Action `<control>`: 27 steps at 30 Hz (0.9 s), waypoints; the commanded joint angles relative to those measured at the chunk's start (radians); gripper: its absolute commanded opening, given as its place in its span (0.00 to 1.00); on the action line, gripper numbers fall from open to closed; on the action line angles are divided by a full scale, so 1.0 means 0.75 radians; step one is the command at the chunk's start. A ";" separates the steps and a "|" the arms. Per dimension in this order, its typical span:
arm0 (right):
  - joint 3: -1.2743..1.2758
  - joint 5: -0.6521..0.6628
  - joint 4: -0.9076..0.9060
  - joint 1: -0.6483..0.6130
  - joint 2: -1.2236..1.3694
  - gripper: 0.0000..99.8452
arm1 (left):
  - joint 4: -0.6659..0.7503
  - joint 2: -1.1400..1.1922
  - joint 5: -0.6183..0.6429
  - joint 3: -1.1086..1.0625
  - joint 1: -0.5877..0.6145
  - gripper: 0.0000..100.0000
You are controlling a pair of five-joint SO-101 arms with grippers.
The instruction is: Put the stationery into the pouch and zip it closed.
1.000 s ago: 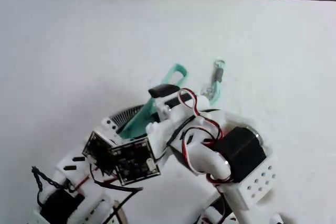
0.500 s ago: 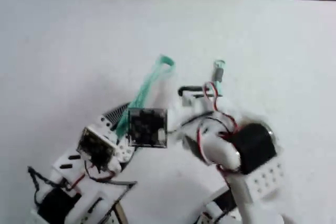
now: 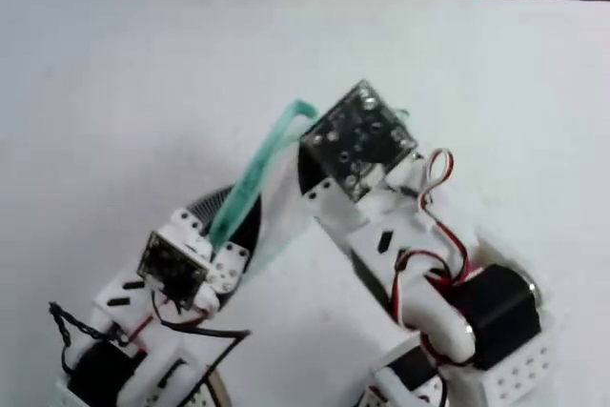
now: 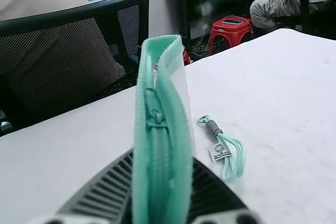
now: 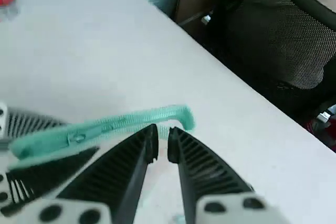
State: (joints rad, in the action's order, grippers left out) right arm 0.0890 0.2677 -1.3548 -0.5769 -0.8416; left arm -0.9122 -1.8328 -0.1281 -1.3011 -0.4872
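Observation:
The mint-green pouch (image 3: 272,145) stands on edge, slanting away from the lower left arm, and my left gripper (image 3: 227,221) is shut on its near end. In the left wrist view the pouch (image 4: 157,93) rises between the ribbed jaws of the left gripper (image 4: 160,161), zipper slider (image 4: 153,119) facing the camera. My right gripper (image 5: 163,136) hovers just short of the pouch's (image 5: 121,121) far end with only a narrow gap and nothing in it. The slider (image 5: 77,138) sits nearer the left gripper's fingers (image 5: 47,166). Contents are hidden.
A mint cord strap with a grey tag (image 4: 226,153) lies on the white table beside the pouch, its tip (image 3: 400,114) peeking past the right arm's camera board (image 3: 357,140). Black mesh chairs (image 4: 63,61) (image 5: 283,40) stand beyond the table's edge.
The right arm pulled off the pouch, swung right and then up, so its camera board now sits right of the pouch's far end. The pouch straightened and stretched out longer in the left gripper.

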 commanded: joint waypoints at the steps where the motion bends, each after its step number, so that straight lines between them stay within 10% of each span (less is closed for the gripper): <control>1: -0.041 -0.139 0.062 0.015 -0.015 0.05 | 0.031 0.005 -0.006 -0.025 0.005 0.02; 16: 0.160 -0.198 0.048 0.019 -0.028 0.05 | 0.661 0.007 -0.018 -0.272 -0.128 0.02; 27: 0.468 -0.507 0.308 0.461 -0.337 0.05 | 0.888 0.013 -0.509 -0.243 -0.077 0.02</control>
State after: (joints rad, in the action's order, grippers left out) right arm 0.3514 -0.0806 -1.2290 -0.2716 -1.0288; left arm -0.3107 -1.8205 -0.4764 -1.5175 -0.5838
